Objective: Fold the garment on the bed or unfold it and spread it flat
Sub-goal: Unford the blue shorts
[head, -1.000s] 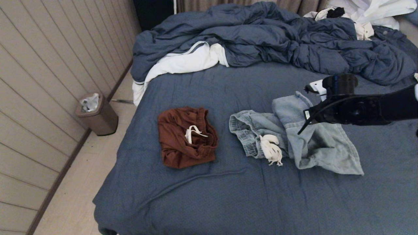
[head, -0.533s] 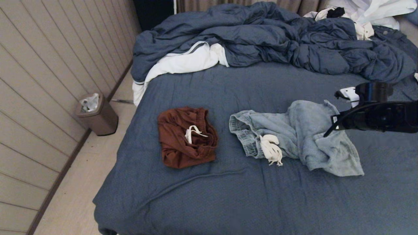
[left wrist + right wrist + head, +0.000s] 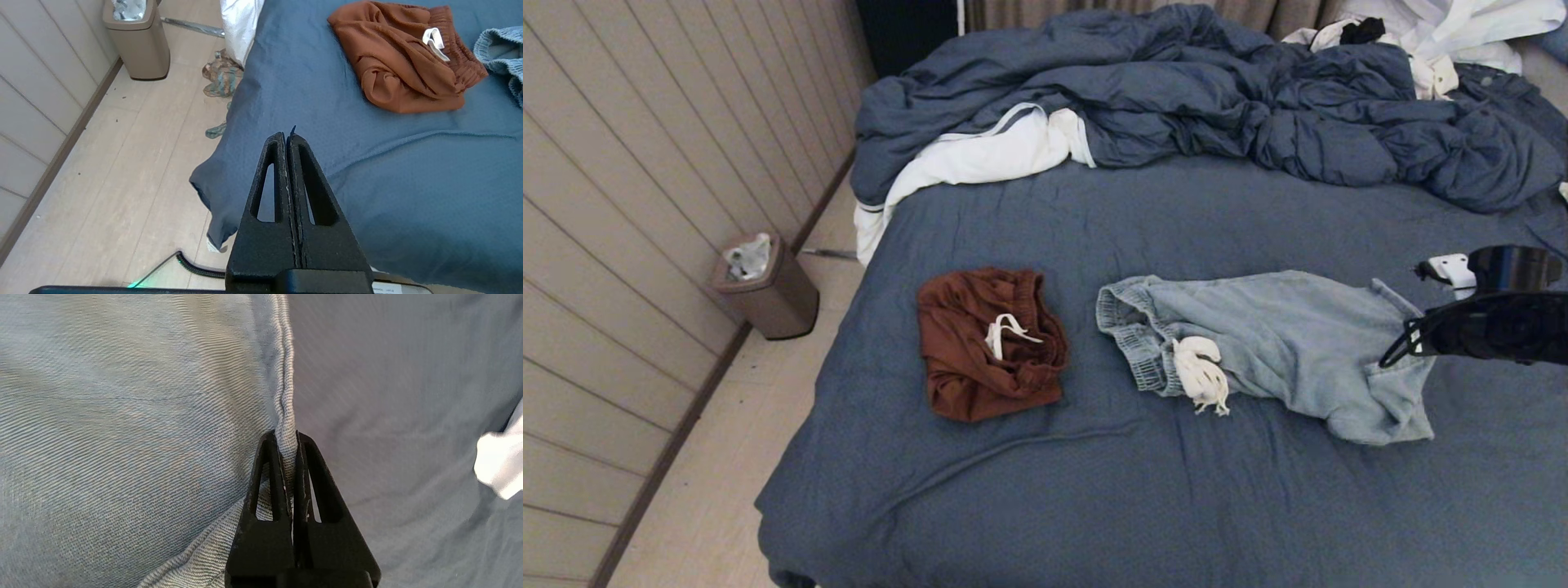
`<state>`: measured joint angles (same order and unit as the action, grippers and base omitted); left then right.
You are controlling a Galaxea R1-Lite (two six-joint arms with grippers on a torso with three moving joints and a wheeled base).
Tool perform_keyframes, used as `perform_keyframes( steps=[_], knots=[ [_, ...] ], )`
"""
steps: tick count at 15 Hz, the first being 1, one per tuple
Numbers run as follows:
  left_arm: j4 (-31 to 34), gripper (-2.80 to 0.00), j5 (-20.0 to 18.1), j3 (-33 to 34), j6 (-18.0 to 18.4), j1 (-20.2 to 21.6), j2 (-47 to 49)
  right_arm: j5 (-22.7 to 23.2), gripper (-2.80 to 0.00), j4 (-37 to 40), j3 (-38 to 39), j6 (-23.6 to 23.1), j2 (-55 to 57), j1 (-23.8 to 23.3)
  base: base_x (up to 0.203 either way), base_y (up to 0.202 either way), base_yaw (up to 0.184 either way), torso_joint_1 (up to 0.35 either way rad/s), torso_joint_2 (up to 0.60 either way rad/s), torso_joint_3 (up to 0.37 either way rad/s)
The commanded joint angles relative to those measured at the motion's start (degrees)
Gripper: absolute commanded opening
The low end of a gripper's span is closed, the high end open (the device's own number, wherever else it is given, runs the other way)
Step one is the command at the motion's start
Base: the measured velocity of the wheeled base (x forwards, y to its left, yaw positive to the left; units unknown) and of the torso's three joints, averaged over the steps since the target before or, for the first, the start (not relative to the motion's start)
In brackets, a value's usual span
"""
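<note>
Pinching hem of light-blue shorts point(image 3: 1282, 343), right tool point(image 3: 1390, 356) sits at garment's right edge, fingers point(image 3: 267, 469) clamped on fabric fold. Shorts lie stretched across bed point(image 3: 1094, 490), right of folded rust-brown shorts point(image 3: 988, 343). Left tool point(image 3: 287, 136) closed on nothing, parked over bed's near-left corner. Rumpled duvet point(image 3: 1217, 98) at far side.

Light-blue shorts point(image 3: 1282, 347), rust-brown shorts point(image 3: 988, 343), slate-blue bed point(image 3: 1094, 490).

Two pairs of shorts point(image 3: 1262, 347) point(image 3: 990, 343) – one bed point(image 3: 1094, 490) – one bin point(image 3: 765, 286)
</note>
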<state>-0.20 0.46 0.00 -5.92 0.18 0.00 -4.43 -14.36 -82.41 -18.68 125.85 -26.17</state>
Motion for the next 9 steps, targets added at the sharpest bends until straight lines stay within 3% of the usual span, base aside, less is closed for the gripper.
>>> perform_keyframes(
  steps=[1,4,5,9],
  knots=[
    [0.08,-2.80,0.06,0.00,-0.05,-0.01,0.09,0.38,-2.80,-0.14,1.03,-0.13,1.77,-1.05,0.000,0.000,0.000,0.000,0.00,0.000],
    [0.03,-2.80,0.06,0.00,-0.05,-0.01,0.09,0.44,-2.80,-2.43,3.12,-0.20,3.32,-0.74,0.000,0.000,0.000,0.000,0.00,0.000],
    [0.03,-2.80,0.06,0.00,-0.05,-0.01,0.00,0.47,0.00,-3.32,3.51,-0.49,3.70,-0.72,0.000,0.000,0.000,0.000,0.00,0.000],
    [0.02,-2.80,0.06,0.00,-0.05,-0.01,0.00,1.04,0.00,-3.44,3.82,-0.22,1.72,-0.98,0.000,0.000,0.000,0.000,0.00,0.000]
  ],
)
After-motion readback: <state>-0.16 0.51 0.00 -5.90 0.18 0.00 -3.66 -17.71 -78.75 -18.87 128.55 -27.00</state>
